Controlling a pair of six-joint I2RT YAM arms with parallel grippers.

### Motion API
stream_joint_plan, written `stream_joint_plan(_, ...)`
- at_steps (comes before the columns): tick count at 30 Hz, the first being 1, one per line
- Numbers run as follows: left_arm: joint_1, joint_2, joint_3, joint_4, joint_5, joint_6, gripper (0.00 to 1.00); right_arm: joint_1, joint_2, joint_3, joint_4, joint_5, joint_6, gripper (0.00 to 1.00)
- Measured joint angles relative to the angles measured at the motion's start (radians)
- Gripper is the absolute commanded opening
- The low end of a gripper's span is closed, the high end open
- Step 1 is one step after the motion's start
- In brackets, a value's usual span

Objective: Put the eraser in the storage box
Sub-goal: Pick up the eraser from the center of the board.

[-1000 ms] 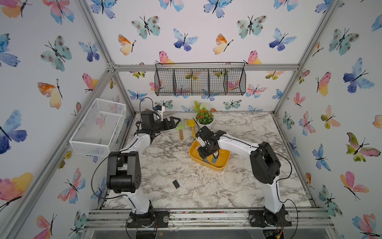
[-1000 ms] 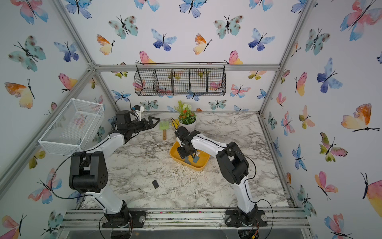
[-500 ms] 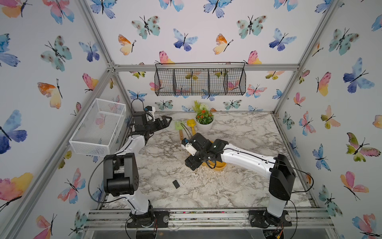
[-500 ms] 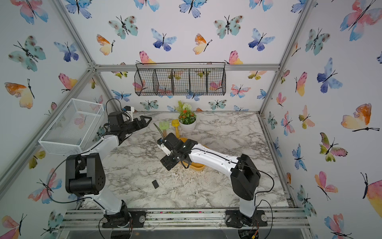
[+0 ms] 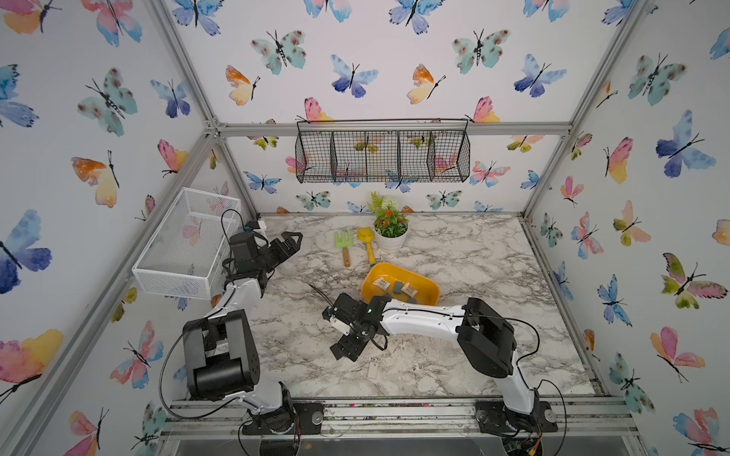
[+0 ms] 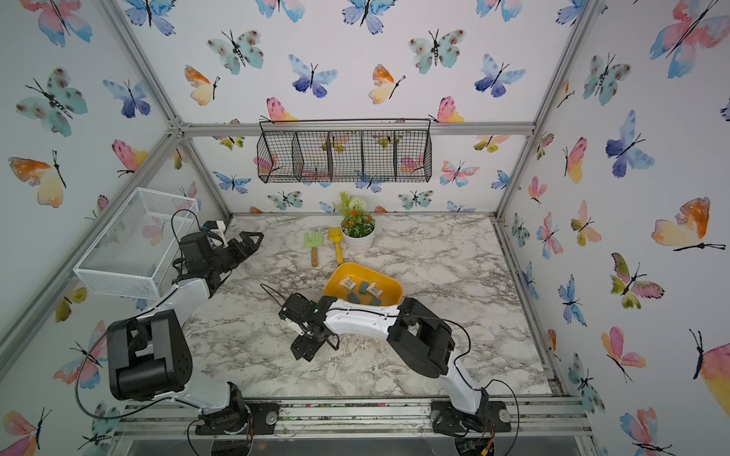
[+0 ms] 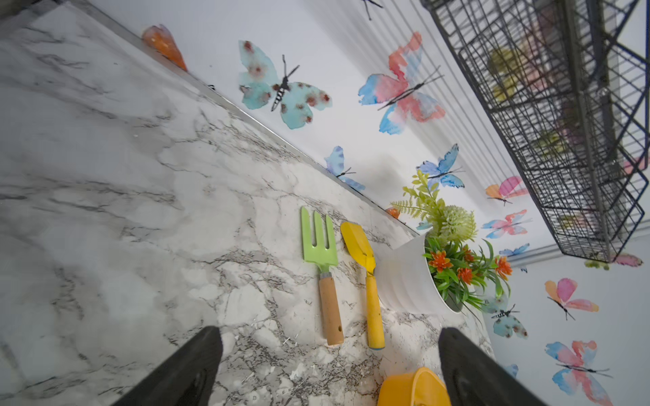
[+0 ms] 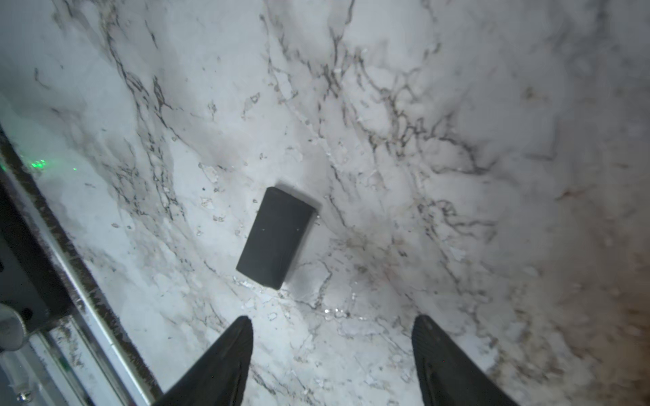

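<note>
We find the eraser (image 8: 276, 237), a black block, lying flat on the marble tabletop (image 8: 457, 105) near the front rail, untouched. The right gripper (image 8: 332, 318) hovers just short of it, fingers spread, nothing between them. The yellow storage box (image 5: 379, 270) sits farther back, mid-tabletop, behind the right forearm and well apart from the eraser. We note the left gripper (image 7: 329, 330) spread wide and empty, raised beside the white mesh basket (image 5: 185, 252).

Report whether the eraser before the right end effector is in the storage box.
Out. The eraser lies flat on the marble tabletop, untouched, apart from the yellow storage box.
</note>
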Motion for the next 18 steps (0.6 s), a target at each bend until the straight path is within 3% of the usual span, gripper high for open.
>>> stream_joint_plan(10, 0.044, -0.017, -0.074, 0.045, -0.011, -0.06, 0.98, 0.06, 0.082, 0.141, -0.021, 0.006, 0.018, 0.73)
stream_joint_plan(18, 0.051, -0.021, -0.084, 0.061, 0.013, -0.072, 0.98, 0.058, 0.142, 0.177, -0.044, 0.032, 0.029, 0.6)
